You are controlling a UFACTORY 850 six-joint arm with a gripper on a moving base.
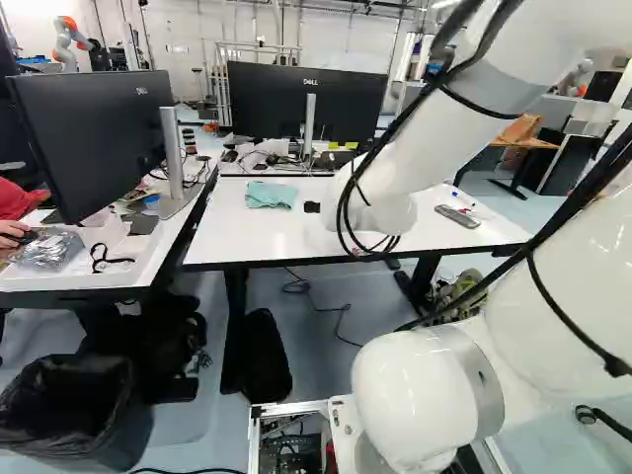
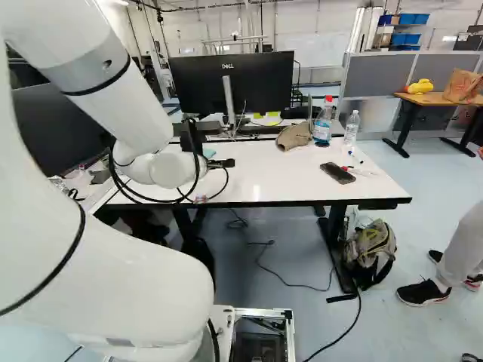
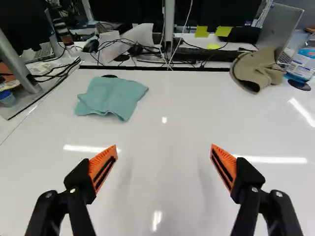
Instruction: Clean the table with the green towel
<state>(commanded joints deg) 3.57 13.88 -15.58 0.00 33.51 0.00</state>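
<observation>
- White tabletop (image 3: 167,196) lies bare and glossy beneath the gripper (image 3: 165,160), whose fingers stand wide apart, holding nothing.
- Ahead and off to one side, the green towel (image 3: 112,97) lies crumpled flat, open surface around it.
- Beyond, a beige cloth (image 3: 256,69), cables and monitor stands crowd the far edge.

Bare table (image 3: 197,123) lies open between the pincer (image 3: 165,162) and the green towel (image 3: 111,97); a beige cloth (image 3: 256,71) sits aside.
</observation>
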